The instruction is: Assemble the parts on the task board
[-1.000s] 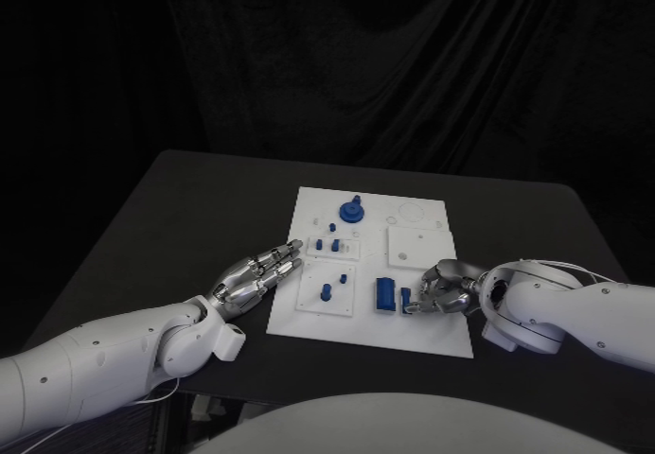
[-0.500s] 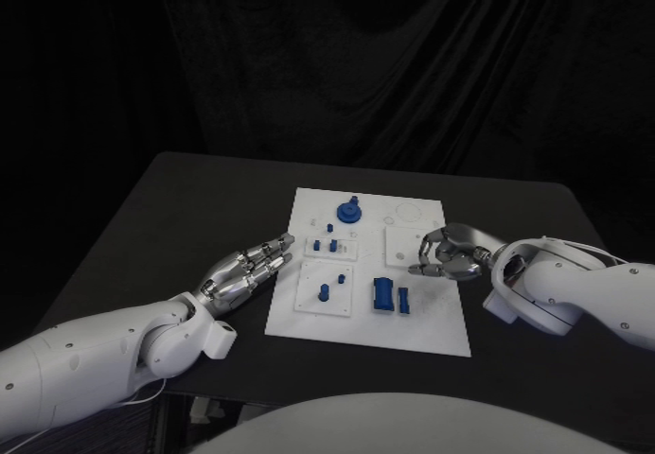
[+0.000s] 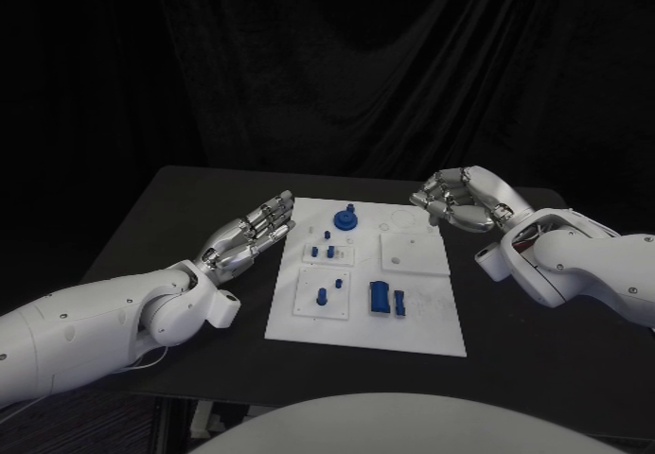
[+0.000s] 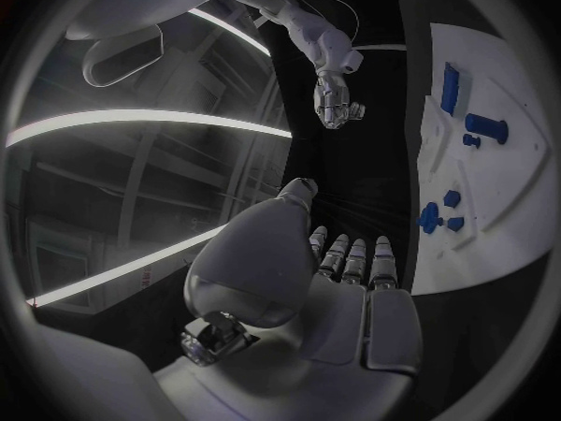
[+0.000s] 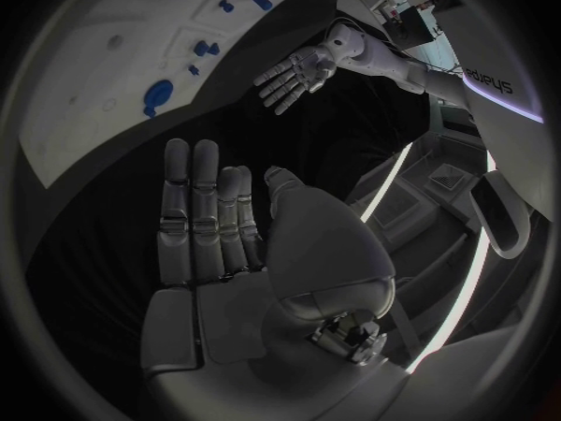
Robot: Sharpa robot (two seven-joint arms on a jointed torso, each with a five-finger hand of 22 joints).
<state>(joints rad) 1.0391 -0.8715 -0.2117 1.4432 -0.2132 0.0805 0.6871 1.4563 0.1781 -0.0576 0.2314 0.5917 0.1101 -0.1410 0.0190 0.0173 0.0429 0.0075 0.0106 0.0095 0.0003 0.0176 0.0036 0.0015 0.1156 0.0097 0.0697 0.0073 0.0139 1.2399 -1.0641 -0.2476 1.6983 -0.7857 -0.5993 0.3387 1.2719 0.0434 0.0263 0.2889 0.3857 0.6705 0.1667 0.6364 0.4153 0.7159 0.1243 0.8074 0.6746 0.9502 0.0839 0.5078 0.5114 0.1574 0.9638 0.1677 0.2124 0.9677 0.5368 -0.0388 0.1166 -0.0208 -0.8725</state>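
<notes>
The white task board (image 3: 366, 329) lies in the middle of the black table. A round blue knob (image 3: 346, 218) stands at its far end. Small blue pegs (image 3: 324, 252) stand in its left plates. A blue block (image 3: 380, 296) with a thin blue piece (image 3: 398, 302) beside it sits near the front. My left hand (image 3: 253, 234) hovers left of the board, fingers straight and apart, holding nothing. My right hand (image 3: 462, 199) is raised by the board's far right corner; its wrist view shows the right hand's palm (image 5: 216, 243) bare and its fingers stretched out.
A plain white square plate (image 3: 413, 253) lies on the board's right half. Black table surface (image 3: 546, 322) runs around the board on all sides. A dark curtain hangs behind the table. The left wrist view shows the board's edge (image 4: 514, 215) and my right hand (image 4: 336, 98) beyond it.
My right hand has left the thin blue piece beside the block and risen back to the board's far right corner. My left hand has lifted and moved farther from me.
</notes>
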